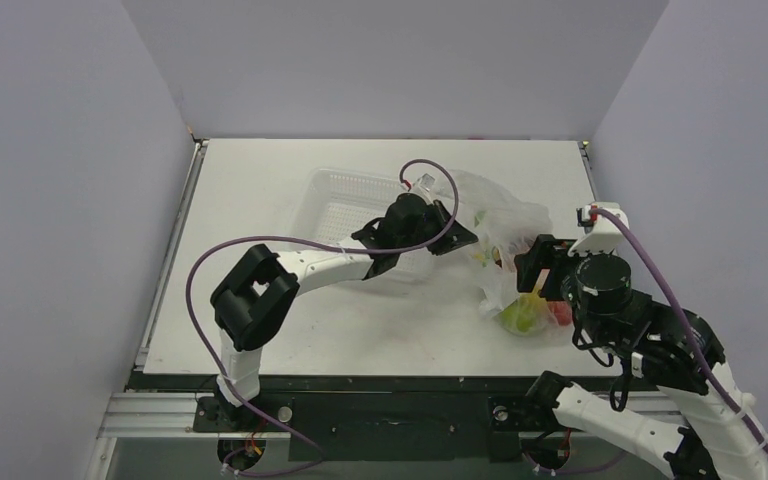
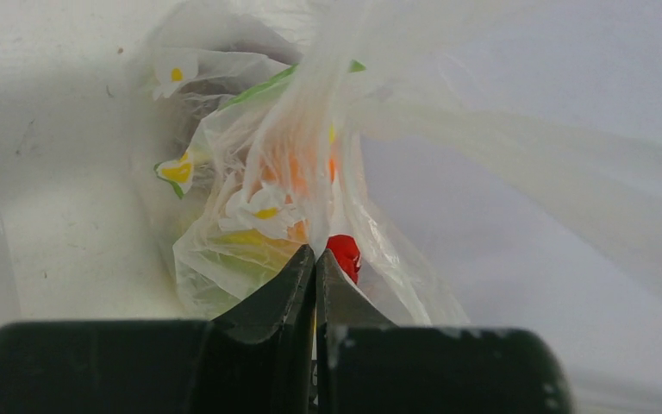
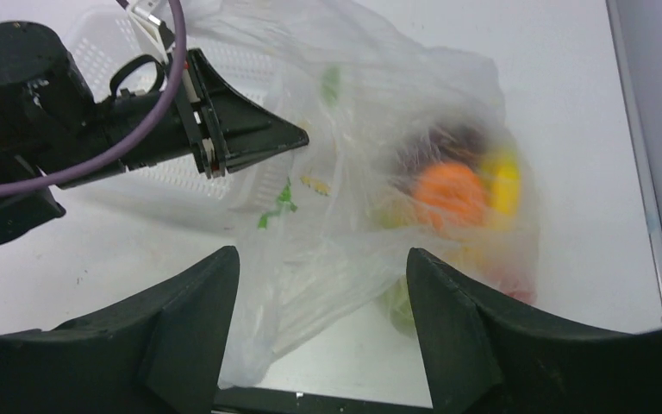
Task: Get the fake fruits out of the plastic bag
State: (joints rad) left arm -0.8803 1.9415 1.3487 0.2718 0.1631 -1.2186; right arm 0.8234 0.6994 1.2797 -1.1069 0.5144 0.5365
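The clear plastic bag [image 1: 508,228] lies right of centre on the table, its fruits bunched at the near end. My left gripper [image 1: 457,238] is shut on a fold of the bag's film [image 2: 315,226], pulled taut. Through the film I see a small red fruit [image 2: 343,255] and an orange [image 2: 297,185]. My right gripper [image 1: 542,268] hovers open above the bag [image 3: 371,112], holding nothing. Below it show the orange [image 3: 450,191], a yellow fruit [image 3: 502,177], the dark grape bunch [image 3: 448,142], the green pear [image 3: 401,304] and the red fruit [image 3: 517,283], all inside the bag. The pear [image 1: 522,317] also shows in the top view.
A white perforated basket [image 1: 345,200] stands behind and under my left arm; it also shows in the right wrist view [image 3: 116,47]. The table's right edge [image 1: 592,190] runs close to the bag. Grey walls enclose the table on three sides.
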